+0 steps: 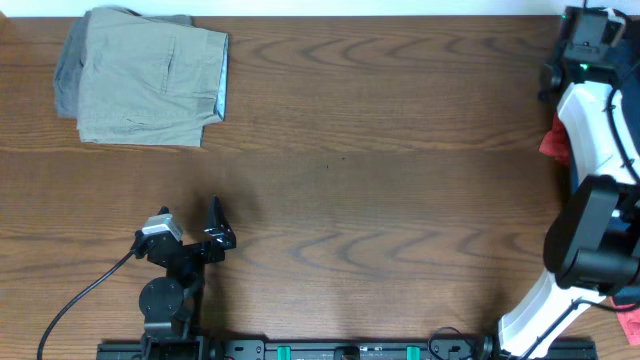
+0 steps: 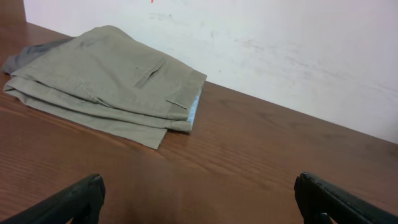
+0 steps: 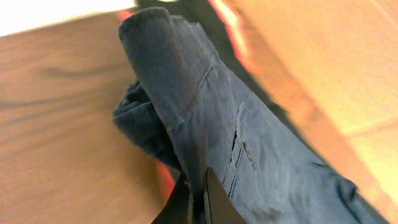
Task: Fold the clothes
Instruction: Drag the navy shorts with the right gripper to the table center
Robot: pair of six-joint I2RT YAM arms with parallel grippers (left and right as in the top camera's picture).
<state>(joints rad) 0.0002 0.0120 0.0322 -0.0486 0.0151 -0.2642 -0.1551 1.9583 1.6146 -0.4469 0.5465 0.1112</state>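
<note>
Shorts (image 3: 211, 124) are hanging bunched at the table's (image 1: 400, 120) right edge, the right gripper (image 3: 198, 196) pinching a thin fold; that hold is risking slipping. Left gripper (image 2: 199, 196) is idling, jaws apart.

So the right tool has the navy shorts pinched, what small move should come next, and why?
Probably draw the right tool in, carrying the navy shorts to the middle of the table. It is shut on them, they hang bunched, and it sits at the far right edge; the left tool is open.
</note>
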